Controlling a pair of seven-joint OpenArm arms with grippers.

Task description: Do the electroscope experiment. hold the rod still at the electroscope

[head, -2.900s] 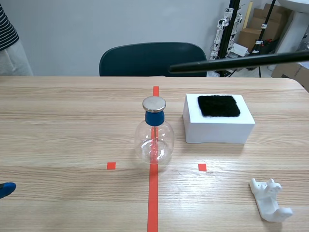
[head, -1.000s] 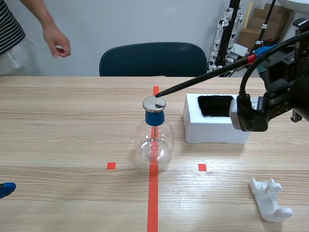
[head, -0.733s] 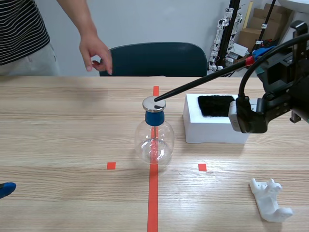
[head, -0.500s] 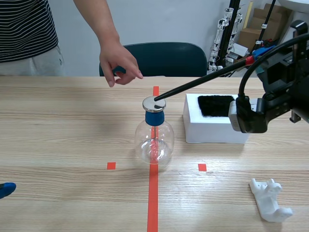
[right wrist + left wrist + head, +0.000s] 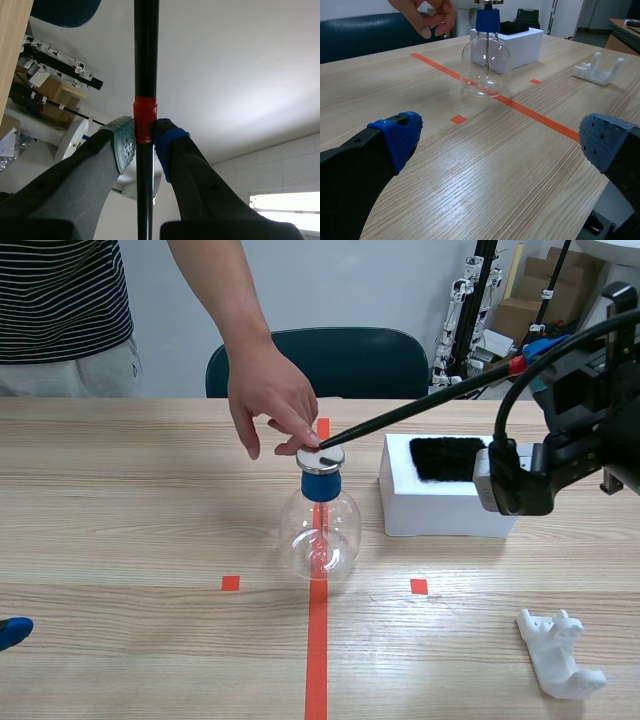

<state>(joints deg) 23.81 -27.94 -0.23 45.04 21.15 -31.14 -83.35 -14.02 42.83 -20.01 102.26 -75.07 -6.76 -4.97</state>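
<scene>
The electroscope (image 5: 320, 530) is a clear flask with a blue neck and a flat metal cap (image 5: 320, 455), standing on the red centre line. My right gripper (image 5: 526, 360) is shut on the black rod (image 5: 420, 400) at its red tape band. The rod slants down to the left, and its tip rests at the cap. In the right wrist view the rod (image 5: 146, 60) is pinched between my gripper's (image 5: 145, 140) pads. A person's hand (image 5: 272, 400) touches the cap's left edge with a fingertip. My left gripper (image 5: 502, 139) stands open low over the near table, the electroscope (image 5: 486, 65) well ahead of it.
A white box (image 5: 452, 502) topped with a black cloth (image 5: 452, 458) sits right of the flask, under the rod. A white rod stand (image 5: 560, 652) lies at the near right. A dark chair (image 5: 318, 362) stands behind the table. The person leans in from the far left.
The person's hand has come in from the far left and down onto the metal cap. The rod and right arm have stayed put for the last second, after lowering from higher up.
</scene>
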